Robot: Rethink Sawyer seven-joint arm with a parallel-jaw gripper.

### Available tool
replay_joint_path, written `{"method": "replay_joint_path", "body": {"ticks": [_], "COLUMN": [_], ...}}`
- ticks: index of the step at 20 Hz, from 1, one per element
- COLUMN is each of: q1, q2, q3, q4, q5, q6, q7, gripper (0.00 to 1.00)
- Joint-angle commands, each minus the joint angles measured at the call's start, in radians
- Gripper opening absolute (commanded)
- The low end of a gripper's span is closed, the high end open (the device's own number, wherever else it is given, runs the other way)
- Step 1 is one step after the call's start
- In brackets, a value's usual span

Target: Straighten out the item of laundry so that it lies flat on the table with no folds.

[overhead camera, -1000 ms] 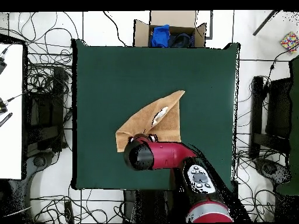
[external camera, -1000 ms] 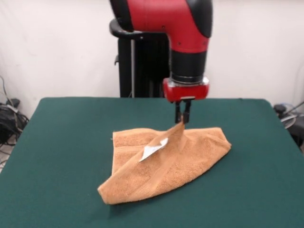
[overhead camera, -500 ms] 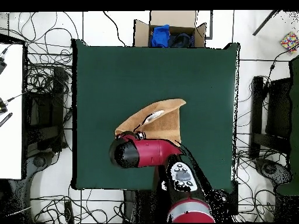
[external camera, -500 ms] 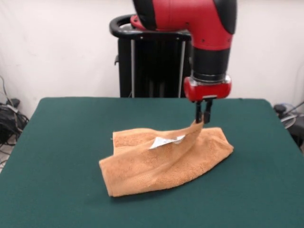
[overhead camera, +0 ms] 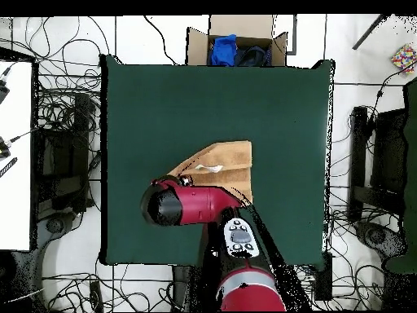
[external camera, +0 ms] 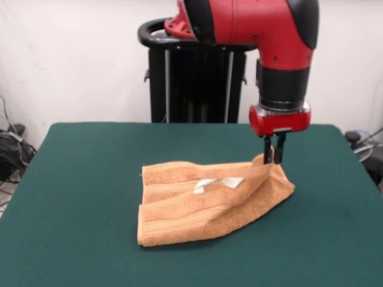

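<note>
The orange-tan towel (external camera: 209, 203) lies partly folded on the dark green table (external camera: 78, 197). Its white care tag (external camera: 230, 182) shows on top. My gripper (external camera: 273, 156) is shut on the towel's corner at its right end and holds that corner slightly lifted. In the overhead view the towel (overhead camera: 232, 159) shows beyond the red arm, which hides the gripper and the towel's near part. The table (overhead camera: 147, 106) is much wider than the towel.
The robot's black pedestal (external camera: 191, 84) stands behind the table's far edge. An open cardboard box (overhead camera: 236, 47) with blue and dark items sits past the table's opposite edge. Cables (overhead camera: 57, 106) lie on the floor around the table.
My gripper has moved to the right in the front view, pulling the held corner with it. The towel has unfolded wider and lies lower, with the tag still on top.
</note>
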Motion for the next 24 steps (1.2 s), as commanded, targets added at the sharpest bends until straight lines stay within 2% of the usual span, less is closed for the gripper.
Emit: {"method": "replay_joint_path", "body": {"ticks": [1,3,9,14,18,24], "q1": [-0.011,-0.025,-0.017,-0.014,0.021,0.121], "q2": [0.076,0.081,0.092,0.085,0.07,0.053], "q3": [0.042,0.054,0.037,0.037,0.013,-0.071], "q4": [-0.119,-0.128,-0.211,-0.227,-0.211,-0.233], "q5": [0.081,0.088,0.103,0.112,0.138,0.204], "q6": [0.018,-0.013,0.076,0.117,0.13,0.172], "q7": [0.187,0.191,0.155,0.146,0.193,0.272], "gripper": [0.0,0.0,0.0,0.0,0.0,0.0]}}
